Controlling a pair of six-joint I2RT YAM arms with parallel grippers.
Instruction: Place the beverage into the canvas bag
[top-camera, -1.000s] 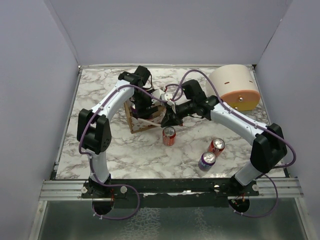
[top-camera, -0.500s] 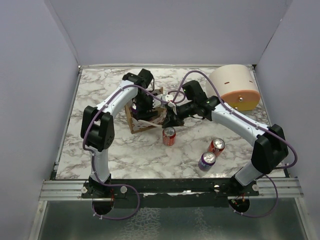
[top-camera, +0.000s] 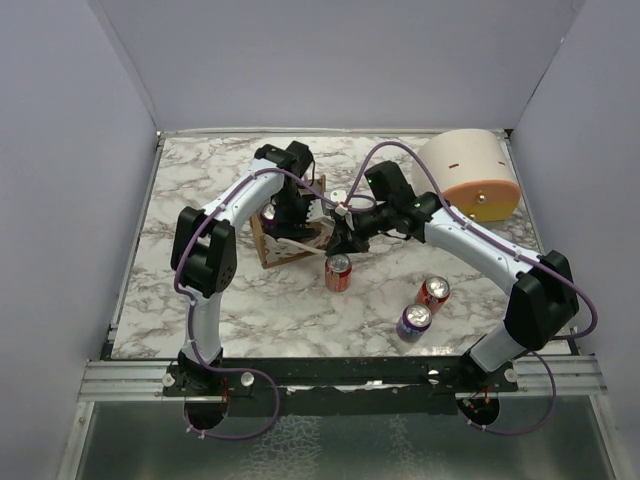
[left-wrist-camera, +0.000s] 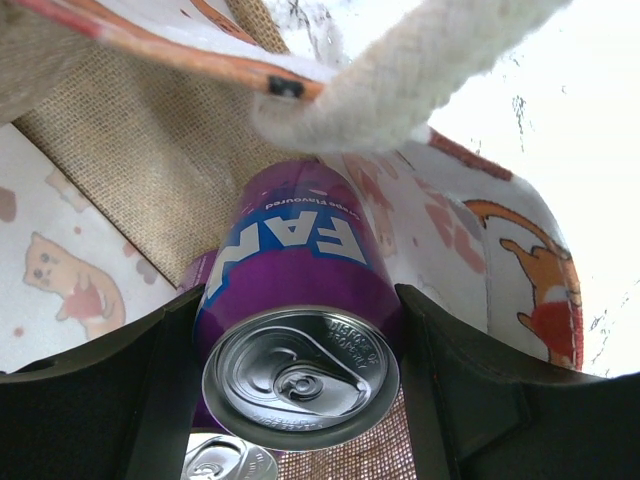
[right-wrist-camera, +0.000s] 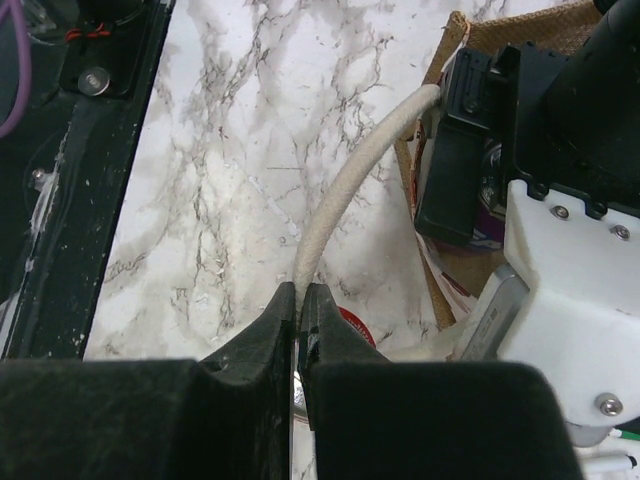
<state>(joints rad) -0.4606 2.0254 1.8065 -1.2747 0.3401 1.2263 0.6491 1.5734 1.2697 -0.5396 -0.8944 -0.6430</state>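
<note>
Inside the canvas bag (left-wrist-camera: 120, 150), the purple beverage can (left-wrist-camera: 300, 285) is clamped between the left gripper's (left-wrist-camera: 297, 335) 2 fingers. The right gripper (right-wrist-camera: 298, 305) is pinched tight on the bag's white rope handle (right-wrist-camera: 350, 190). A red can (top-camera: 338, 271) stands on the marble table (top-camera: 200, 200) just outside the bag.

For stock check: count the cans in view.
5. Standing on the table: middle red can, right red can, purple can. Left fingers hold a Fanta can in the canvas bag; another can top shows beneath it. More may be hidden.
</note>
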